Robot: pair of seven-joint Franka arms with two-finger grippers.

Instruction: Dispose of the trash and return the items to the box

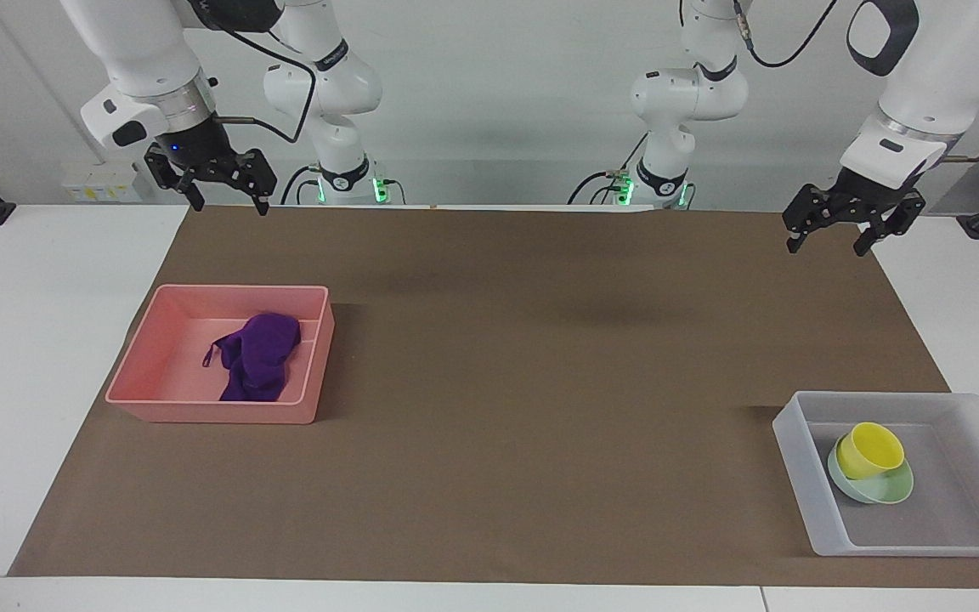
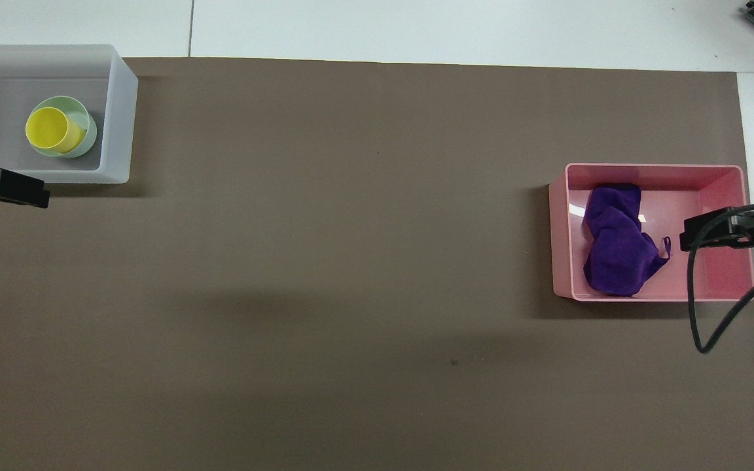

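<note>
The trash, a purple cloth (image 1: 258, 355) (image 2: 616, 248), lies crumpled in the pink bin (image 1: 158, 399) at the right arm's end of the table. The box (image 1: 795, 450) (image 2: 118, 131), a translucent tray, stands at the left arm's end. In it a yellow cup (image 1: 870, 448) (image 2: 53, 129) sits tilted in a mint-green bowl (image 1: 885, 491) (image 2: 89, 140). My right gripper (image 1: 230, 204) hangs open and empty over the pink bin. My left gripper (image 1: 825, 246) hangs open and empty over the mat's edge, well above the table.
A brown mat (image 1: 540, 382) covers most of the white table (image 1: 31, 340). The right arm's black cable (image 2: 694, 307) loops over the pink bin's corner in the overhead view.
</note>
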